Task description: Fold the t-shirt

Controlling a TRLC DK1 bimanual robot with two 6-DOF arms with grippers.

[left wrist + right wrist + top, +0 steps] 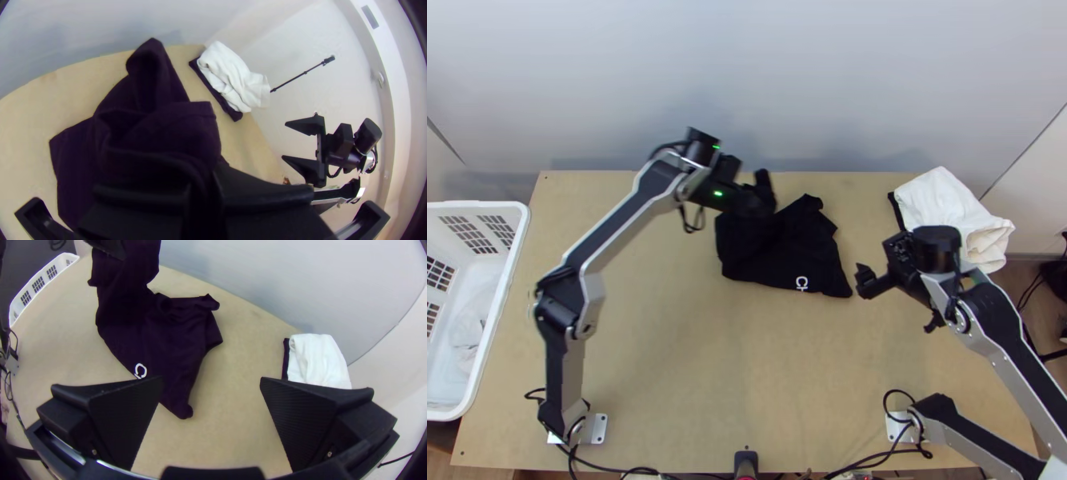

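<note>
My left gripper (761, 200) is over the back middle of the table, raised, with part of the black t-shirt (795, 252) hanging from it. In the left wrist view my left gripper (215, 189) is shut on bunched dark cloth of the t-shirt (155, 129). The rest of the shirt lies crumpled on the table, some white lettering facing up. Off the shirt's right end, my right gripper (899, 300) stands open. In the right wrist view nothing is between the fingers of my right gripper (211, 382), and the t-shirt (171, 342) lies beyond them, its held part rising.
A white cloth (951, 208) lies on a dark folded one (285, 358) at the table's back right corner. At the left edge stands a white basket (503, 308). Bare wood (747, 360) stretches between the arms in front of the shirt. A wall runs behind the table.
</note>
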